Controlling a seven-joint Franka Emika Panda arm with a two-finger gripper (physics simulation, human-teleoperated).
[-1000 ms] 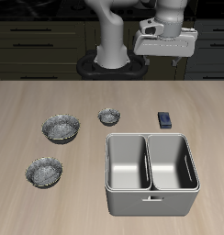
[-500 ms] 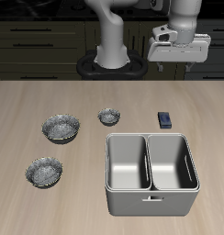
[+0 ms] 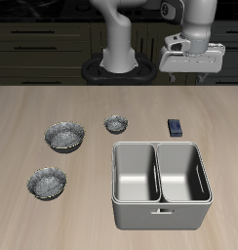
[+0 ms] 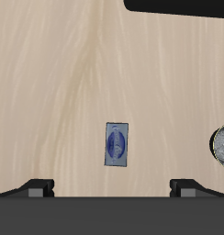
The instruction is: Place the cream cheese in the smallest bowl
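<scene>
The cream cheese is a small dark blue box lying flat on the table, behind the grey bin. It also shows in the wrist view, face up with a darker patch. The smallest bowl is a speckled silvery bowl beside it, farther along the table; only its edge shows in the wrist view. My gripper hangs high above the table, behind and above the cream cheese, open and empty. Its fingertips show wide apart in the wrist view.
A large grey double-compartment bin stands near the table's front edge. Two wider silvery bowls sit beyond the smallest bowl. The robot's base stands at the back.
My gripper has moved sideways, away from the robot's base and toward a spot above the cream cheese. Nothing on the table has moved.
</scene>
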